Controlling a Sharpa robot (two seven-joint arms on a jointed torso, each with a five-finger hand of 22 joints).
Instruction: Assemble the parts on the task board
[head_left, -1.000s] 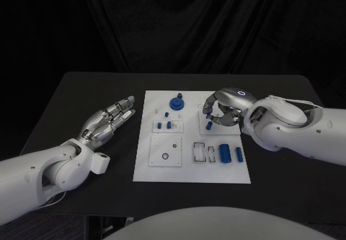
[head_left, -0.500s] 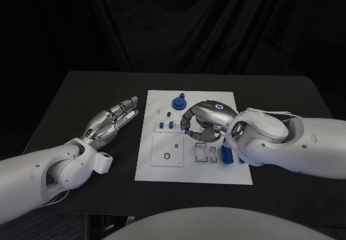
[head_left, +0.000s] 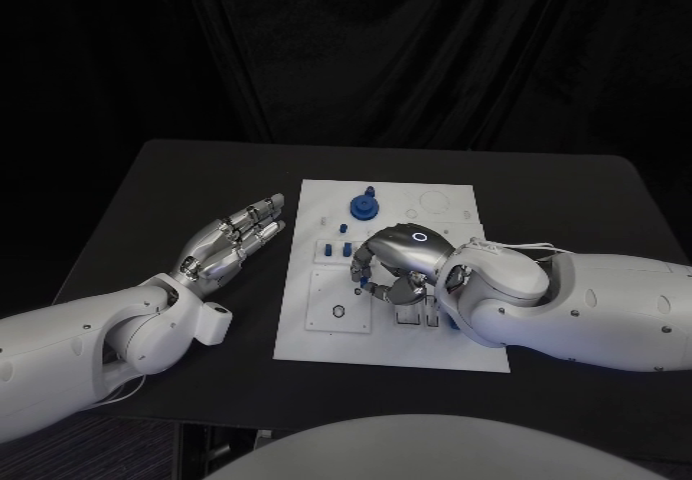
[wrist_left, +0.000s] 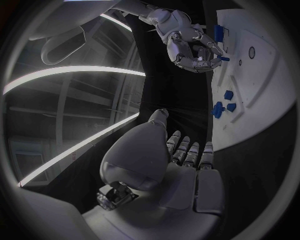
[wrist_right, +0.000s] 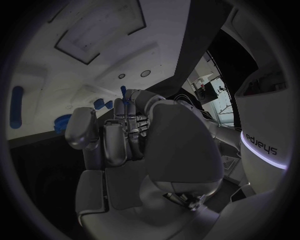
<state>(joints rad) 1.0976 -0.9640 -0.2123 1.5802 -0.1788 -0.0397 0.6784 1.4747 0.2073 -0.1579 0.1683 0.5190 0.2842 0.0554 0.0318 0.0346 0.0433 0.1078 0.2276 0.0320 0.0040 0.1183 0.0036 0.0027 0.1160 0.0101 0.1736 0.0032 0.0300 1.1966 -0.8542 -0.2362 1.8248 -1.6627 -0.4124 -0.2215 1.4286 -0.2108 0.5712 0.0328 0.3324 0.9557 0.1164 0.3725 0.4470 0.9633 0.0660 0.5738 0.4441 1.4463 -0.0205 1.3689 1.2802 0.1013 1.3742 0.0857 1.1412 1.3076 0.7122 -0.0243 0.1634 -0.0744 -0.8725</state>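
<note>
Over the task board, right hand has moved leftward

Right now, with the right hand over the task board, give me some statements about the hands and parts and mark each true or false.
1. The right hand pinches a small blue part. True.
2. The left hand rests on the task board. False: it lies open on the black table beside the board.
3. The left hand holds a blue part. False: it holds nothing.
4. A round blue part stands at the board's far end. True.
</note>
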